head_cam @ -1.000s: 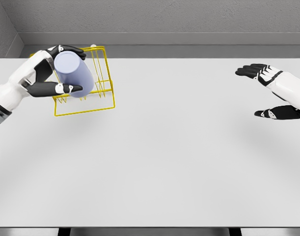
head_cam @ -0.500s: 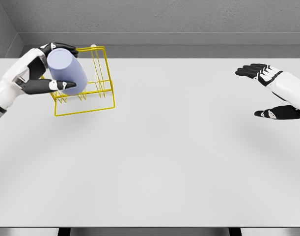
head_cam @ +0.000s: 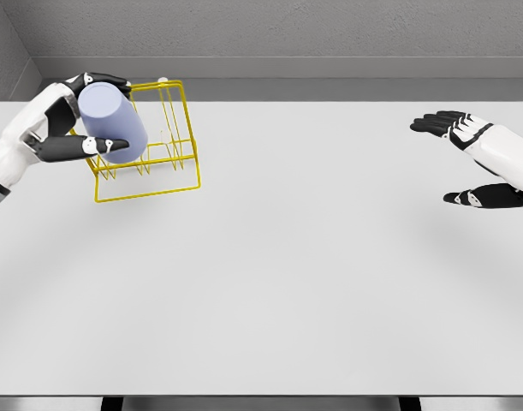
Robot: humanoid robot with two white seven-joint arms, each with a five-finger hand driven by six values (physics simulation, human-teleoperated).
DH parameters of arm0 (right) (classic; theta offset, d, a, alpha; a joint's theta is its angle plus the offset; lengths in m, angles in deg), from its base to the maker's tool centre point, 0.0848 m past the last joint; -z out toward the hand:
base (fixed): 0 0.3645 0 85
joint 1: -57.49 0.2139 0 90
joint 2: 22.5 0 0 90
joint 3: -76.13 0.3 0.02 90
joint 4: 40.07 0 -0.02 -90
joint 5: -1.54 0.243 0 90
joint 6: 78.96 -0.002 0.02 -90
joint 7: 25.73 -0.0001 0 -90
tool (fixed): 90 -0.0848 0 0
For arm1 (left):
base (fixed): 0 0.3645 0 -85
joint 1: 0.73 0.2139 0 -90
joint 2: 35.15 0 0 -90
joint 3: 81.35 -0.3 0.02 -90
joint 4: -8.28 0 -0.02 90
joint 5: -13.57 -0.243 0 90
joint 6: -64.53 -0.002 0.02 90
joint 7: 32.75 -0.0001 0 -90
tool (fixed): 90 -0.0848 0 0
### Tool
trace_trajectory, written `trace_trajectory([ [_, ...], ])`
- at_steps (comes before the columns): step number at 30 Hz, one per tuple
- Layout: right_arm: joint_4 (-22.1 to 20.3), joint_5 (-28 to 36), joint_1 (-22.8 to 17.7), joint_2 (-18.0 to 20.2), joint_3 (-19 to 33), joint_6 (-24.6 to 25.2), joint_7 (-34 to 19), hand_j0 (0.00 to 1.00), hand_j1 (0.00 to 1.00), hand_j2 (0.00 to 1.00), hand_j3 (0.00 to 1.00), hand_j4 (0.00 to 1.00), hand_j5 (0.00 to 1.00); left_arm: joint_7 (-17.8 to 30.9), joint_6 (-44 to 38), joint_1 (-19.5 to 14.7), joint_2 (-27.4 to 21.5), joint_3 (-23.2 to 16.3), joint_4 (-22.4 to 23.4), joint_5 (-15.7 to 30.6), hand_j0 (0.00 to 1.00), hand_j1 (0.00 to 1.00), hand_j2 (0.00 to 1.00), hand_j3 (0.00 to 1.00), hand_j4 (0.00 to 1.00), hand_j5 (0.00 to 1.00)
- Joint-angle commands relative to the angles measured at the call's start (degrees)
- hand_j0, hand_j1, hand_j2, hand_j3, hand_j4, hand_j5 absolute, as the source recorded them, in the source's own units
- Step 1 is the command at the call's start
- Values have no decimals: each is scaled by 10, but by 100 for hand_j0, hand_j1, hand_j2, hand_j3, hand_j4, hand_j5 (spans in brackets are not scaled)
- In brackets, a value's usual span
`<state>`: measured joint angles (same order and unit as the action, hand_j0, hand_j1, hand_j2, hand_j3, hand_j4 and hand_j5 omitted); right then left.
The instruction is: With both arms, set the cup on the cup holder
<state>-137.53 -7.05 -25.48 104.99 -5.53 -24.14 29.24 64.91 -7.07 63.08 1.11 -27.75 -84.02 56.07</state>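
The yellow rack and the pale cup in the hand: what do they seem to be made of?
The yellow rack looks like thin metal wire with a glossy yellow coating: slim see-through rods. The cup, held by the left hand, looks like smooth matte plastic or ceramic: opaque lavender, no glare. In a render, either is a guess.

No legible text or markings anywhere.

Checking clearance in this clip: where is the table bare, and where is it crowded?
Bare: the white table from the yellow rack across to the open right hand, and the whole near half. Crowded: far left corner, where the left hand holds the cup at the rack.
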Motion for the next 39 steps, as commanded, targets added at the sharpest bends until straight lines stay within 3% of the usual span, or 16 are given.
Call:
trace_trajectory([
  [1,0,4,0,0,0,2,0,100,100,100,100,100,100,1,0,-1,2,0,3,2,72,72,72,72,72,72],
  [6,-2,4,0,0,0,2,0,100,100,100,100,100,100,1,0,-4,8,0,11,2,73,73,73,73,73,73],
  [12,-1,5,0,0,0,2,0,100,100,100,100,100,100,1,-4,-11,8,-2,13,-5,99,99,99,99,99,99],
  [26,-1,5,0,0,0,2,0,100,100,100,100,100,100,1,4,-18,6,-1,1,-6,100,100,100,100,100,100],
  [32,-1,5,0,0,0,2,0,100,100,100,100,100,100,1,109,-11,-10,-1,-10,-6,100,100,100,100,100,100],
  [39,1,5,0,0,0,2,0,100,100,100,100,100,100,0,166,60,-69,3,-9,-4,100,100,100,100,100,100],
])
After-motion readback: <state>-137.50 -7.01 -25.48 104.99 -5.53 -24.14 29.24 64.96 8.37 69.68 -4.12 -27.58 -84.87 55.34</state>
